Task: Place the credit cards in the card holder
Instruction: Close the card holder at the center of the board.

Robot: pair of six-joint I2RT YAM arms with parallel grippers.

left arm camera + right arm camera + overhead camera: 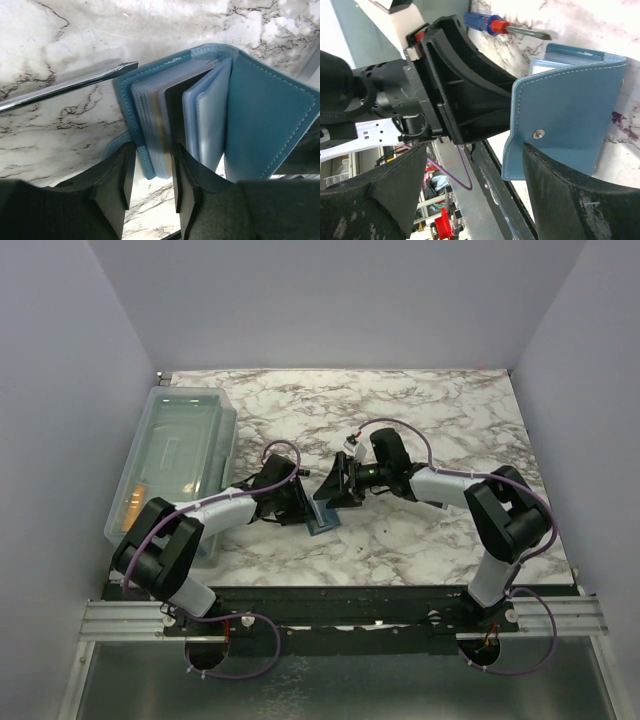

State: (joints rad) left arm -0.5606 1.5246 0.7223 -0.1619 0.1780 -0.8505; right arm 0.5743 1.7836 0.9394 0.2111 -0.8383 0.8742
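Observation:
The teal-blue card holder lies open on the marble, its clear sleeves fanned out. A thin golden-orange edge of a credit card shows in one sleeve. My left gripper is partly open around the card holder's left cover and several sleeves, a finger on each side. My right gripper stands wide open; one finger rests against the outside of the other cover, just below the snap. From above, both grippers meet at the card holder, the left and the right.
A screwdriver with a blue and red handle lies just beyond the card holder, its metal shaft pointing at it. A large clear bin stands at the left with something orange inside. White walls enclose the table.

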